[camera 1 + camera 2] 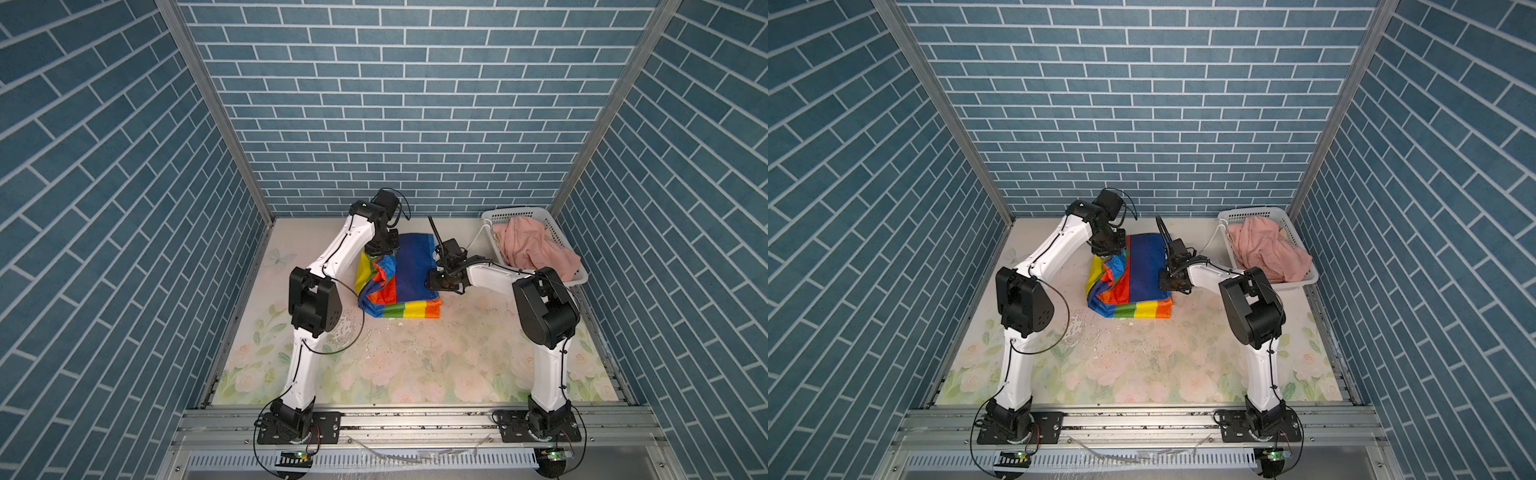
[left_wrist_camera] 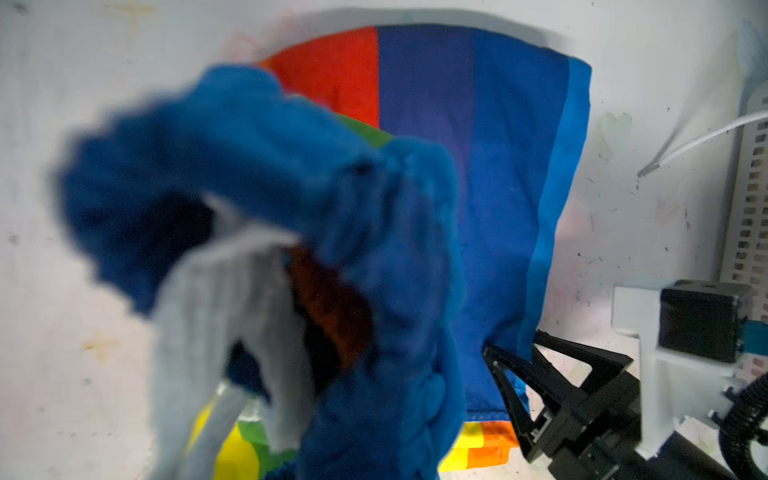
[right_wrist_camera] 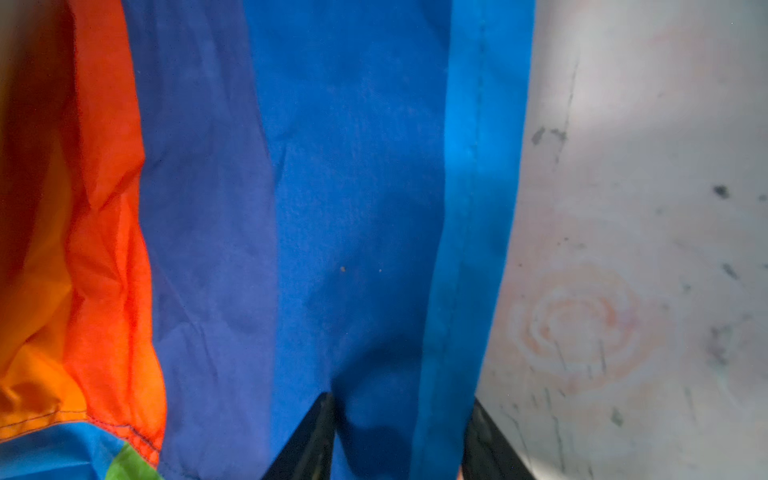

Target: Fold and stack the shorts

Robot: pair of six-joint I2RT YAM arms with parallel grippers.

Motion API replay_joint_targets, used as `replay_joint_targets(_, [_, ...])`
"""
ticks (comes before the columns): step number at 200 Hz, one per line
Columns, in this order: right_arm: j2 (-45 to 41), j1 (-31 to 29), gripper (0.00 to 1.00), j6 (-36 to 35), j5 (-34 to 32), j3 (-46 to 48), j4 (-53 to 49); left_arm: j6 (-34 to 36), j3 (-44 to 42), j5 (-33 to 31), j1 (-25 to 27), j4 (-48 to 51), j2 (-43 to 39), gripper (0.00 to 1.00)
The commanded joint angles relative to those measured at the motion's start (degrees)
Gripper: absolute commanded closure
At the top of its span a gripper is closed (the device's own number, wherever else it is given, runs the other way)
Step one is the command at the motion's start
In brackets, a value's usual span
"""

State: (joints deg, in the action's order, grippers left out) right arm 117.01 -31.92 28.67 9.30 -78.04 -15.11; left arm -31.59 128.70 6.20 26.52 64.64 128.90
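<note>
The rainbow-striped shorts lay on the floral worktop, in its far middle, between the two arms. The blue panel lay flat on top, and green, yellow and orange stripes showed along the near edge. The left end effector was clamped tight on the gathered blue waistband at the far left corner of the shorts. It held that bunch of cloth lifted off the rest; in the left wrist view the band covered the left and middle of the frame, blurred, and hid the fingers. The right end effector sat at the right edge of the shorts, low against the worktop. Its jaws stood partly apart, astride the light blue hem, with the cloth running between them. The pink shorts lay heaped in the white basket at the far right corner, spilling over its near right rim. A white cord trailed over the left rim of the basket.
</note>
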Motion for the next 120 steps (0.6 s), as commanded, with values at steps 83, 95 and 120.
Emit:
replay_joint_targets(83, [0.6,0.1,0.41,3.0,4.8,4.7,3.5,-10.7,-11.4,8.2,4.2,-24.2,3.6,0.83])
replay_joint_targets(95, [-0.3,0.1,0.36,3.2,5.2,5.0,3.5,-11.4,-13.3,10.0,4.2,-28.0,3.0,0.6])
replay_joint_targets(120, [-4.5,0.2,0.26,2.5,5.1,5.8,2.3,-10.3,-16.0,12.3,4.2,-34.5,-1.6,0.01])
